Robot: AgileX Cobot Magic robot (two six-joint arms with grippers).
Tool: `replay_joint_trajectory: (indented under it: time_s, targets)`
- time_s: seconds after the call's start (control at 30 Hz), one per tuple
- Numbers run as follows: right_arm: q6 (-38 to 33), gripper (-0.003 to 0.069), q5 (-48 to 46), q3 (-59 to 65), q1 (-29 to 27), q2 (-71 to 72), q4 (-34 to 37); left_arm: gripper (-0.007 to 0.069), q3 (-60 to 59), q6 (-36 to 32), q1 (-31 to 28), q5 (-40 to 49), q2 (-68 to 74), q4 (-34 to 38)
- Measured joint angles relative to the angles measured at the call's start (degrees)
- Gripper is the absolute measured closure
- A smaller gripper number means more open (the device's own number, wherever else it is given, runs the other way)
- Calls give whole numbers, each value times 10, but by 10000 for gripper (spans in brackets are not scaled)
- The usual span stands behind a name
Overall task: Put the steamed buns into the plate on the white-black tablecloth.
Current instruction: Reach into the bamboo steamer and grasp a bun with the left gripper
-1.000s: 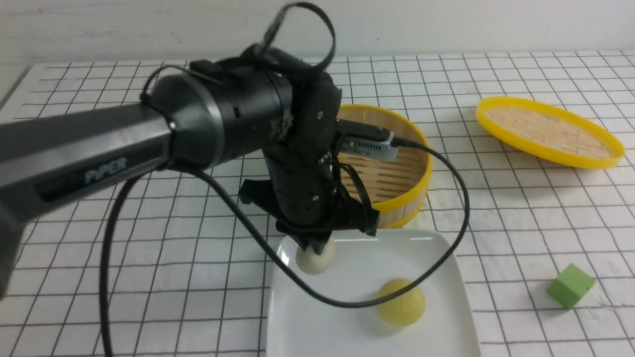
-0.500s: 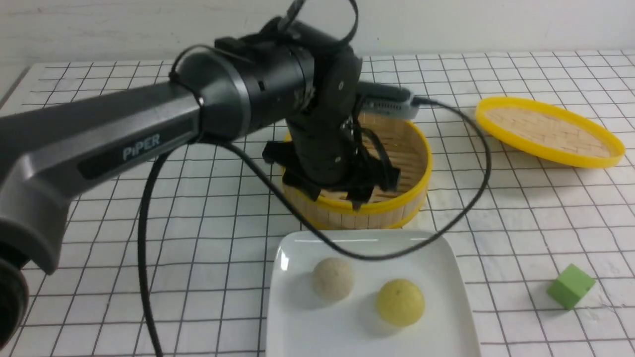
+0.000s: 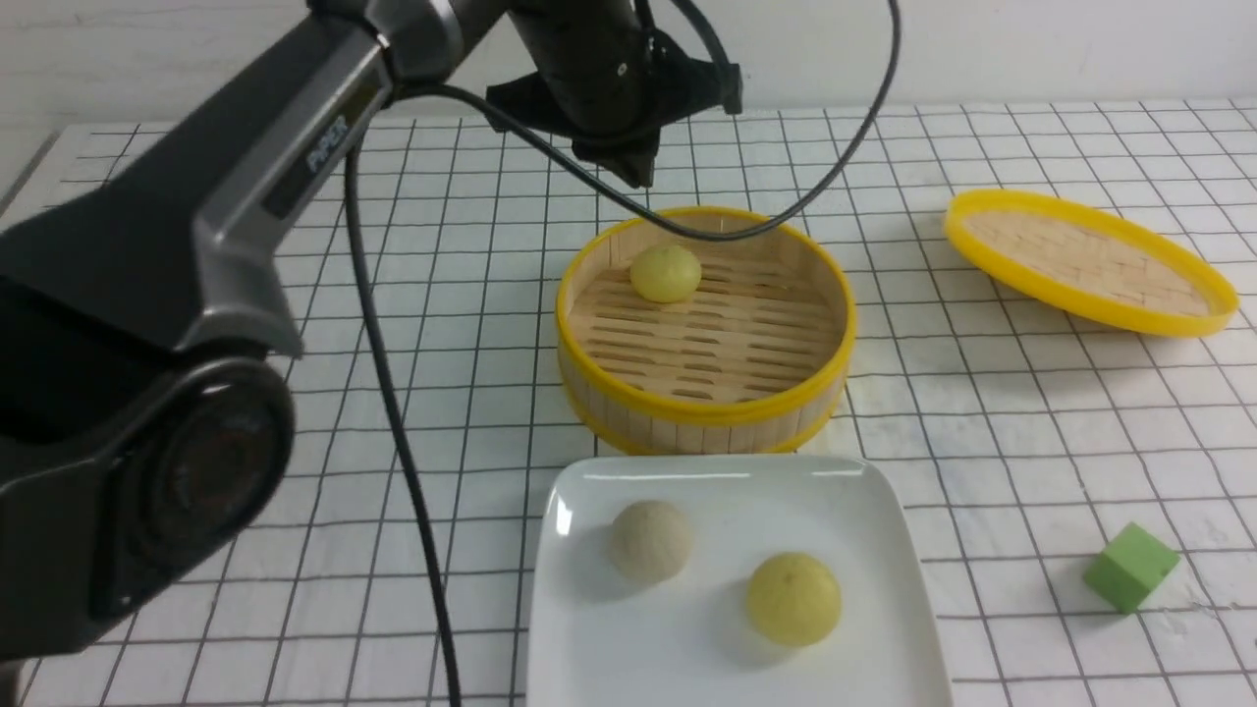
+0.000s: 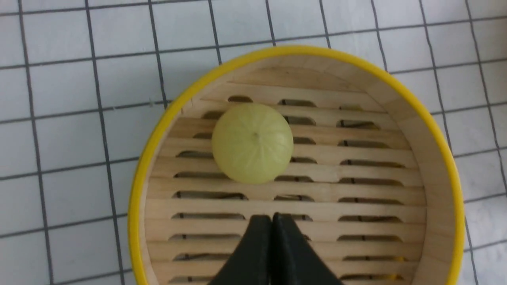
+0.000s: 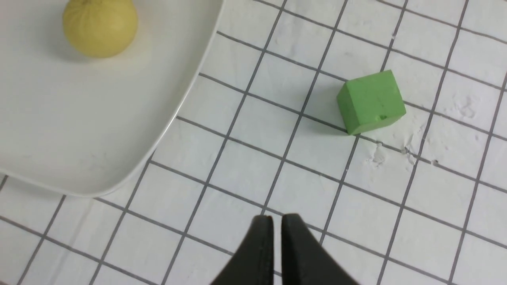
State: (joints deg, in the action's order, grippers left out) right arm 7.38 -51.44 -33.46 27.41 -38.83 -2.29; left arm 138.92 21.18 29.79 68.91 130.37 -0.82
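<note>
Item: last pale-yellow steamed bun (image 4: pixel 252 143), in bamboo steamer (image 4: pixel 293 50) (two already plated). Left gripper (image 4: pixel 271 220) above, fingers pressed together, empty; next, likely: spread, descend, pinch.

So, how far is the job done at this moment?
Done: the beige bun and one yellow bun lie on the plate. In hand: nothing; the left gripper hangs shut and empty above the steamer basket. Left: the third bun inside it.
</note>
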Motion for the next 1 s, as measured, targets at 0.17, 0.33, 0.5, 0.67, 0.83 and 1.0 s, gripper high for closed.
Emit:
replay_joint_trajectory:
  time_s: [0.17,0.33,0.5,0.67,0.83,1.0]
  targets:
    - [0,600,0,0,0,0,0,463,29,-1,3,-11,51,1]
    - [0,599,3,0,0,0,0,257,30,-1,5,-33,95,0]
    - [0,595,12,0,0,0,1,141,30,-1,5,-62,117,-12]
    - [0,587,15,0,0,0,1,123,30,0,5,-86,135,-29]
    - [0,582,15,0,0,0,1,301,30,8,5,-63,146,-30]
    - [0,578,15,0,0,0,1,567,49,0,5,-8,140,-22]
